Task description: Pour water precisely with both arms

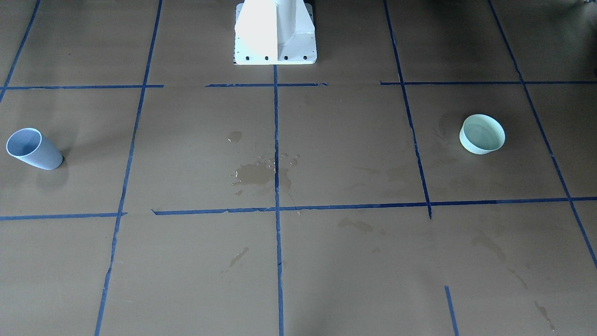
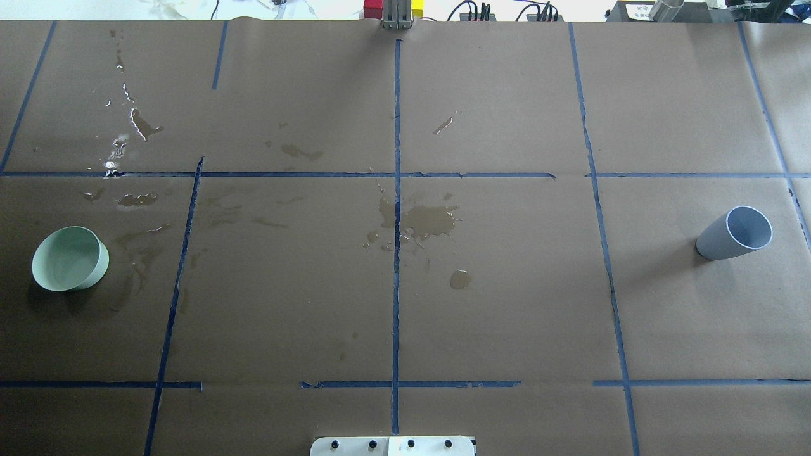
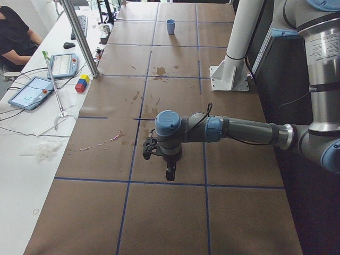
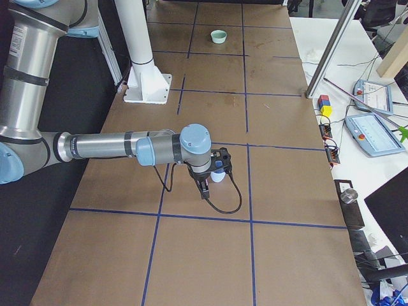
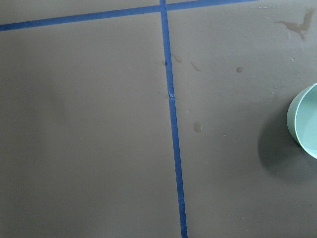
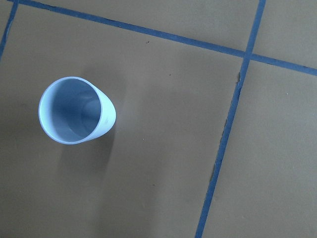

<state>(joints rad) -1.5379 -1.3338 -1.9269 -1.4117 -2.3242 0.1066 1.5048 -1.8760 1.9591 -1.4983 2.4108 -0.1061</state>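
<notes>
Black two-finger left gripper (image 3: pixel 170 172) and right gripper (image 4: pixel 204 189) are hovering pre-grasp (fingers: cannot tell), likely needing descents onto pale-blue plastic cup (image 6: pixel 75 110), mint-green bowl (image 1: pixel 482 134).

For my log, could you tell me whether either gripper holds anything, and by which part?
Nothing is held: the blue cup and green bowl stand free, the left gripper and right gripper clear of both.

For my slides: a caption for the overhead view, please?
Mint bowl at left, blue cup at right, spilled water mid-table on taped brown paper.
</notes>
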